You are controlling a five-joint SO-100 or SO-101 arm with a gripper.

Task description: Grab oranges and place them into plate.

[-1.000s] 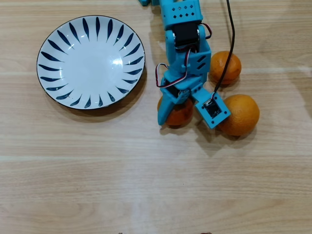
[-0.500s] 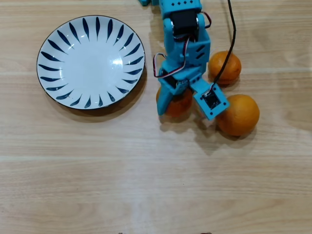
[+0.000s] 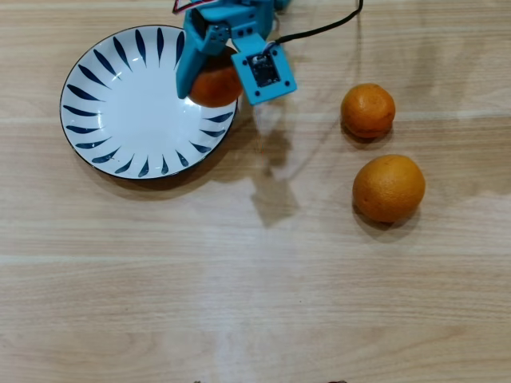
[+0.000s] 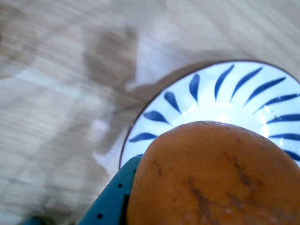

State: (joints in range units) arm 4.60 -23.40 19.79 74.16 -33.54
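Observation:
My blue gripper is shut on a small deep-orange orange and holds it over the right rim of the white plate with dark blue petal strokes. In the wrist view the held orange fills the lower right, one blue finger shows at its left, and the plate lies behind it. Two other oranges rest on the table at the right of the overhead view: a small one and a larger, paler one just below it.
The surface is a light wooden table. A black cable runs from the arm toward the top edge. The arm's shadow falls on the wood right of the plate.
The gripper has lifted the small orange from beside the other two and carried it up and to the left, to above the plate's right rim. The two remaining oranges have not moved.

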